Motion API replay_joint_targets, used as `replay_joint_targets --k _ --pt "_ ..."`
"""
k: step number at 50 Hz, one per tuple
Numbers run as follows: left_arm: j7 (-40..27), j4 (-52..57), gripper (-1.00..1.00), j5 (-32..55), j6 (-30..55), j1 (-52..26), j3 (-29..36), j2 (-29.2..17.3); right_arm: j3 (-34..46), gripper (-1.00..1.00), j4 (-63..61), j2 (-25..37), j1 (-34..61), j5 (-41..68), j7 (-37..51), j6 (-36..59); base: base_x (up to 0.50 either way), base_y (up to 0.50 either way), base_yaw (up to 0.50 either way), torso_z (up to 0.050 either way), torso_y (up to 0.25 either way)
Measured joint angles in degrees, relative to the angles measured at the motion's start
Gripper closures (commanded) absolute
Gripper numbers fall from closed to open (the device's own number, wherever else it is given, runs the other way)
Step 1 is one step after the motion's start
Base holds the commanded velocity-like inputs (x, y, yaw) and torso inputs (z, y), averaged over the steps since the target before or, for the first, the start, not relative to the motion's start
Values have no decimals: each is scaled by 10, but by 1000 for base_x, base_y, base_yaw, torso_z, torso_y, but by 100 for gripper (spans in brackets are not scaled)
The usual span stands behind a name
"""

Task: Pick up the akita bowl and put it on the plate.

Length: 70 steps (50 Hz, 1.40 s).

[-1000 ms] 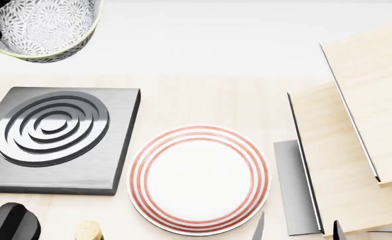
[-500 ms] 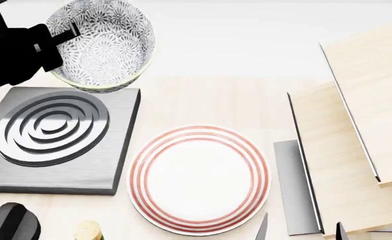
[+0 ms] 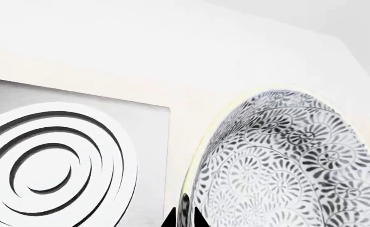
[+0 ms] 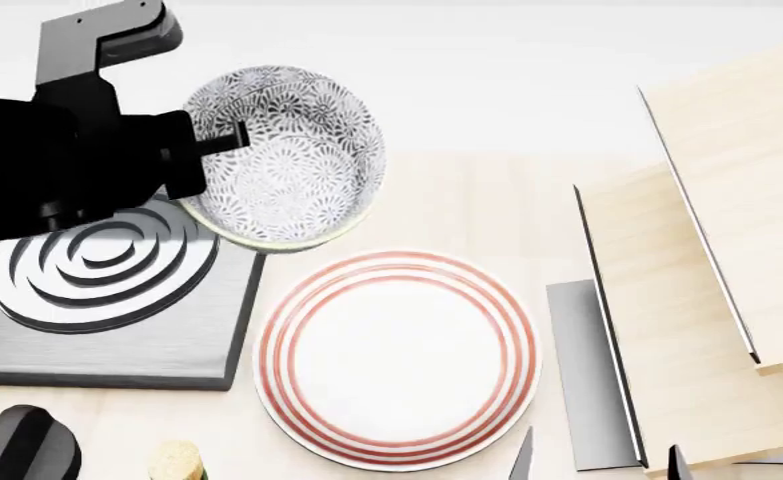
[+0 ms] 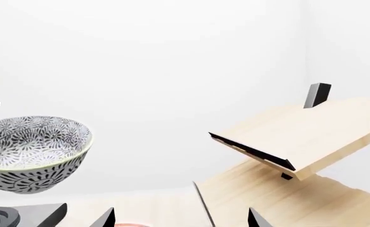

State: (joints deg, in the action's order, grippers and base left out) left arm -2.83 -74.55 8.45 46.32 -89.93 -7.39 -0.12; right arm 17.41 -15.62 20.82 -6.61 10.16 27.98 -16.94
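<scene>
No text, label, brand, number or sign can be read anywhere in these views; the surfaces carry only patterns and rings.

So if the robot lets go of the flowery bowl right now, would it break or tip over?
Probably risky. The bowl hangs in the air, pinched at its rim by the left gripper, so it would fall. It looks like hard ceramic, so it may chip. It sits partly over the burner edge, not the plate, so it could land tilted.
</scene>
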Motion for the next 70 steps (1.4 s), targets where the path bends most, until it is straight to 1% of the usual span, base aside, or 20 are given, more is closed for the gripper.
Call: replay_joint_targets --k 14,29,39,45,50,55,60,70 --pt "-25 -5 100 219 -23 21 207 1 2 -100 -3 2 0 0 2 2 0 0 0 0 1" --pt "-42 -5 100 470 -74 43 436 1 5 -100 1 3 1 0 2 -1 0 0 0 0 0" --pt "-51 1 100 663 -130 54 627 1 7 -100 6 3 2 0 2 -3 0 0 0 0 1" --pt "-53 9 100 781 -163 55 746 1 8 -100 8 3 3 0 2 -4 0 0 0 3 -222" --pt "-48 14 100 868 -188 54 832 1 9 -100 9 3 3 1 2 -5 0 0 0 1 -19" --pt "-41 18 100 937 -208 54 896 1 9 -100 10 4 3 2 2 -5 0 0 0 0 0" --pt "-38 24 100 985 -225 54 945 1 10 -100 9 5 3 3 2 -5 0 0 0 0 0" --pt "-44 38 100 1030 -245 55 999 1 10 -100 7 7 3 4 3 -4 0 0 0 0 -146"
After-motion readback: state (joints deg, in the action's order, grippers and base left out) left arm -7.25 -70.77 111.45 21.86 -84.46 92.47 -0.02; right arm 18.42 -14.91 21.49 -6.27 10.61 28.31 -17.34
